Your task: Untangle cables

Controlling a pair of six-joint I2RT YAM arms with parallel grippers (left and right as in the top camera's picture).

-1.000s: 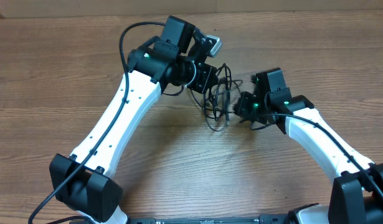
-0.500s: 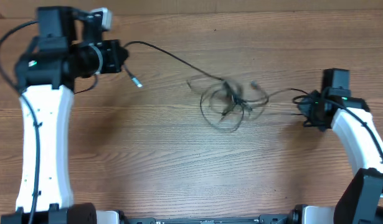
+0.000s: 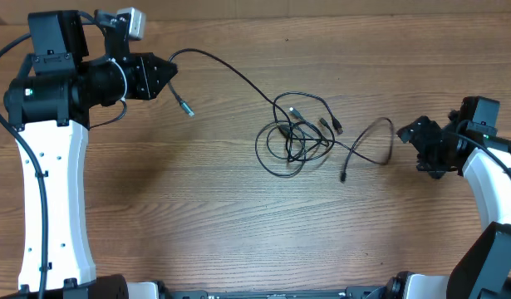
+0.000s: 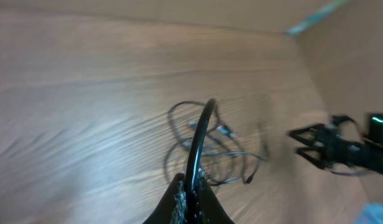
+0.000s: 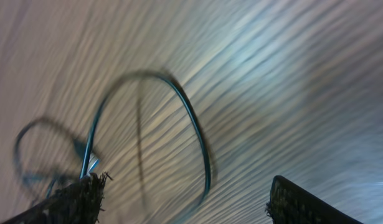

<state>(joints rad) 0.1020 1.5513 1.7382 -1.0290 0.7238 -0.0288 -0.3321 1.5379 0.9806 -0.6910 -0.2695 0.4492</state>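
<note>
1. We are looking at the cables (image 3: 297,137) lying bunched in a knot (image 3: 303,131) on the surface (image 3: 238,241). The left hand (image 3: 170,73) is sitting far to the left of the knot, pinched shut on a long strand (image 3: 230,71) that is arcing over into it.
2. With nothing anchoring the knot, we are risking dragging the whole bundle toward the left hand instead of opening it.
3. The right hand (image 3: 411,143) is standing to the right of the knot with its fingers (image 5: 85,196) wide apart, gripping nothing. An outlying loop (image 3: 380,141) is lying between it and the knot. Closing here, we are likely either catching air or pinching both sides of that loop together.
4. Several strands are crossing inside the knot. Pulling one of them sideways is likely cinching those crossings tighter rather than freeing them.
5. A silver-tipped plug (image 3: 189,110) is showing well left of the knot, just below the left hand, and we cannot tell whether it is hanging or resting. If it is the short tail of the held strand, rising tension is threatening to slip the thin cord out of the hand.
6. Both wrist views are coming through blurred, so we are judging any regrasp poorly.
</note>
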